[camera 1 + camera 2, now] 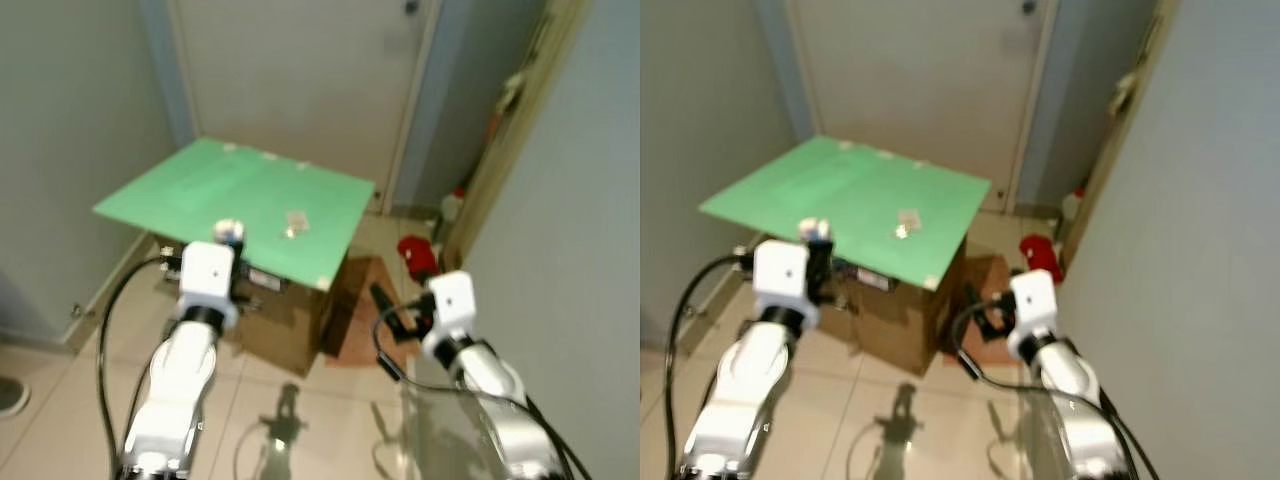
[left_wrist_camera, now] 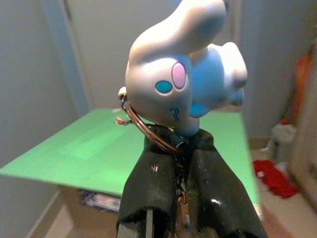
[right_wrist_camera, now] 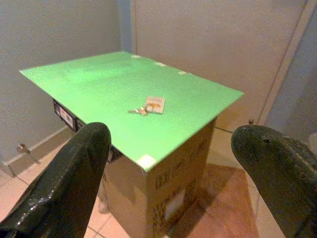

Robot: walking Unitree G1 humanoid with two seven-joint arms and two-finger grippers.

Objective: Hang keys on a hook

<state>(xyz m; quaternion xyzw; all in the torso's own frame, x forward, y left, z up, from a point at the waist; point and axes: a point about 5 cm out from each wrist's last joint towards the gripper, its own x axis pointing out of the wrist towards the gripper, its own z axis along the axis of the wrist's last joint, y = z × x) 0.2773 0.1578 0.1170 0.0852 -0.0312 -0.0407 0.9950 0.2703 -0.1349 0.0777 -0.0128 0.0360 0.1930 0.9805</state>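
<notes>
**Left gripper holds bunny keychain above green board; second key set lies on board**

Left gripper (image 2: 171,163): fingers pressed together, clamped on the metal key ring (image 2: 143,126) of a white-and-blue bunny keychain (image 2: 183,74). The figure stands above the fingertips. From the head views, this gripper (image 1: 228,245) sits raised at the near edge of the green board (image 1: 200,190).

Right gripper (image 3: 173,163): fingers spread wide, nothing between them. It hovers raised to the right of the cardboard box (image 3: 168,188), over the tiled floor (image 1: 320,410).

A second set of keys with a small tag (image 3: 147,106) lies flat on the green board, near its middle-right part. The board rests on the cardboard box, before a closed door (image 1: 300,70). A red item (image 1: 418,255) lies on the floor near the right wall.
</notes>
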